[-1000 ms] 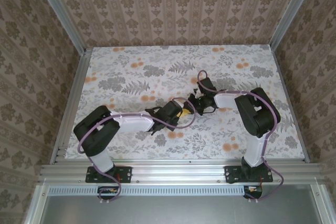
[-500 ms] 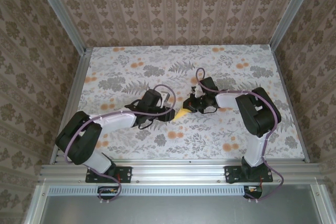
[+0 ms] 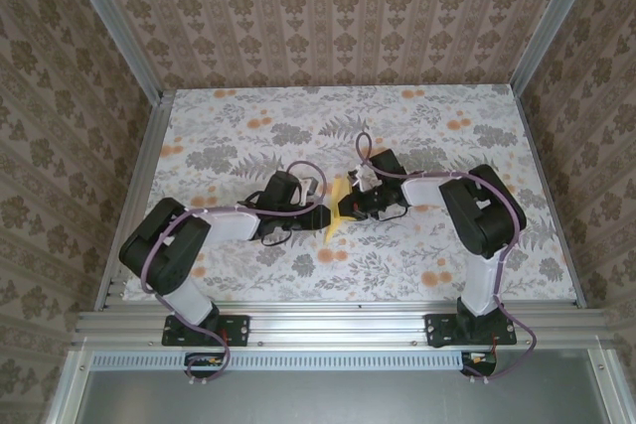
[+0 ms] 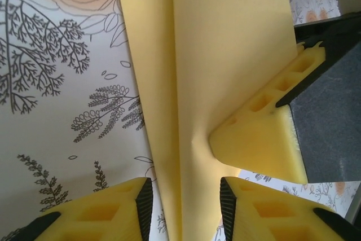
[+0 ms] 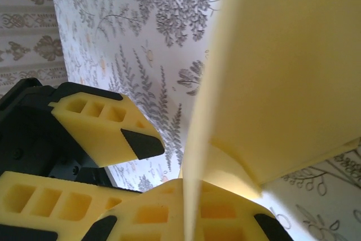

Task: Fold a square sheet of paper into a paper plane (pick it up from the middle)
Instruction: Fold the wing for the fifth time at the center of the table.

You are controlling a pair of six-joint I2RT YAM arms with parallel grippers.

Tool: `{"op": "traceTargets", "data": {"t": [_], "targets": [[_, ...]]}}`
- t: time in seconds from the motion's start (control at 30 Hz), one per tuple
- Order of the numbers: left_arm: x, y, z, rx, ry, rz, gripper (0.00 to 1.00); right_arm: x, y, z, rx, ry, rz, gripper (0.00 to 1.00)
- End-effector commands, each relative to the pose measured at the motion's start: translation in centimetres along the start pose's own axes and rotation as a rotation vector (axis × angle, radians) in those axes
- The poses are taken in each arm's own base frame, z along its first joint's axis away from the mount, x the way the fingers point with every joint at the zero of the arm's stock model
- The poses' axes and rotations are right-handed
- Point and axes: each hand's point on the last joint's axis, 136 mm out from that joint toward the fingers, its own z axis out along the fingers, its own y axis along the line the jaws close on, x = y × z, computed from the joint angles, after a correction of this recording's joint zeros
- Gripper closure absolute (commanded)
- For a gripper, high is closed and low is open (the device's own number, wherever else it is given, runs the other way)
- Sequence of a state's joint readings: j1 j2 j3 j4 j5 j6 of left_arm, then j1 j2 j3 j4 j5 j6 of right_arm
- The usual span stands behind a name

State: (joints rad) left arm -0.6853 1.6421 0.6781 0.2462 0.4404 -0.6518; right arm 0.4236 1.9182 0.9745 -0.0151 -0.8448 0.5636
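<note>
The square sheet of paper is now folded into a narrow yellow paper plane [image 3: 334,223] with a long centre crease [image 4: 172,83]. It hangs just above the table's middle, its tip toward the near edge. My right gripper [image 3: 350,204] is shut on its fold from the right; the paper edge runs between the pressed fingers [image 5: 194,196]. One right finger [image 4: 259,139] shows pinching the sheet. My left gripper [image 3: 319,213] comes from the left. It is open, its jaws [image 4: 186,196] straddling the plane's lower part with a gap on the left side.
The table [image 3: 229,136] has a grey-leaf and orange-flower print. Aluminium rails [image 3: 139,186] and patterned walls close in the left, right and back. The left arm's cable [image 3: 298,168] loops above its wrist.
The left gripper has turned and let go of the paper, then settled round it with jaws apart. The right gripper has shifted slightly left, and the plane has swung toward the near edge.
</note>
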Motion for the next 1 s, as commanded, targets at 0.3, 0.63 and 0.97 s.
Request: {"op": "traceTargets", "data": {"t": [0.3,0.63,0.97], "targets": [[0.5,0.7,1.0,0.004,0.029,-0.030,0.65,-0.2,-1.3,0.7,0.038,0.044,-0.050,0.94],[2.0,0.6,1.4,0.047,0.083,-0.058,0.83,-0.7,-1.6,0.9,0.007,0.037,-0.028,0.90],[1.9,0.1,1.7,0.086,0.080,-0.064,0.85,-0.6,-2.6,1.2,0.020,0.025,0.013,0.79]]}}
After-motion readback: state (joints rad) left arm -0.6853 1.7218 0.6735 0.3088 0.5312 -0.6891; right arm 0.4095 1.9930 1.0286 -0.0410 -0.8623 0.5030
